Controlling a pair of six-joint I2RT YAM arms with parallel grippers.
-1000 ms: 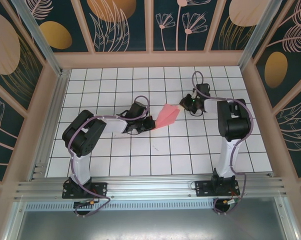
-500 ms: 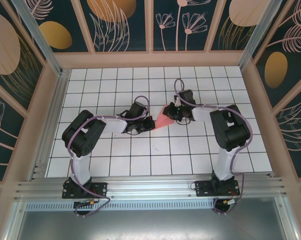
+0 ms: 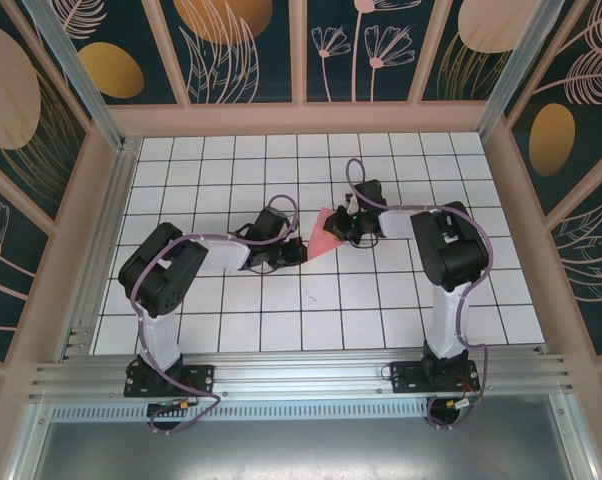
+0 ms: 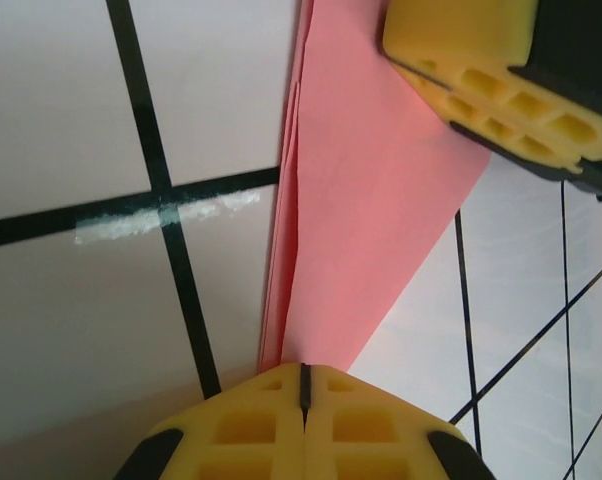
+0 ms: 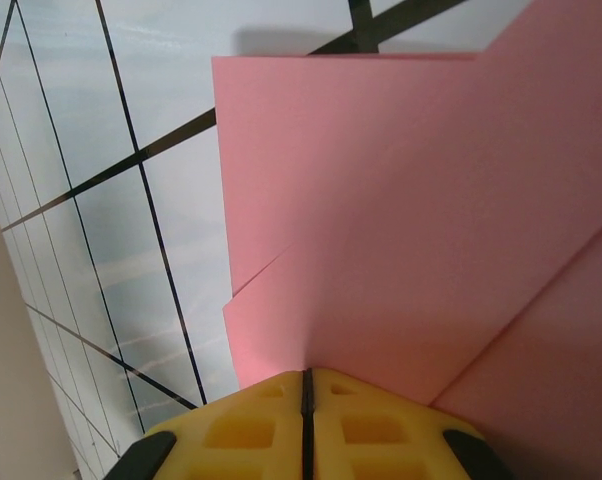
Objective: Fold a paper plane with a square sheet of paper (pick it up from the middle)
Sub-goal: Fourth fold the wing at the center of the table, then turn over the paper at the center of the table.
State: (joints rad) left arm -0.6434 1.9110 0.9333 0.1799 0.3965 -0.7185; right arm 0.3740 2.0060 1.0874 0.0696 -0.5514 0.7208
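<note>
Top external view: nearest the arm bases, bare grid squares of the table (image 3: pixel 321 320) are seen, and no loose paper is left lying there. Further out, the left gripper (image 3: pixel 294 251) and the right gripper (image 3: pixel 347 228) are brought close together over the middle of the grid. The paper plane (image 3: pixel 324 234) lies between them as a small pink-red wedge, its point directed toward the left gripper.

In the left wrist view, the yellow fingers (image 4: pixel 241 430) are pressed together on the narrow tip of the paper, and stacked layers are visible along its left edge. Beyond, a finger of the right gripper is set against the wide end. In the right wrist view, the jaws are nearly closed and press on top of the paper, from which overlapping flaps and a diagonal crease spread away.

The pick-up is judged done and several folds made, so the larger part of the work appears complete. Whether the wings are finished cannot be told. A last crease or two and the release are probably what is left.
</note>
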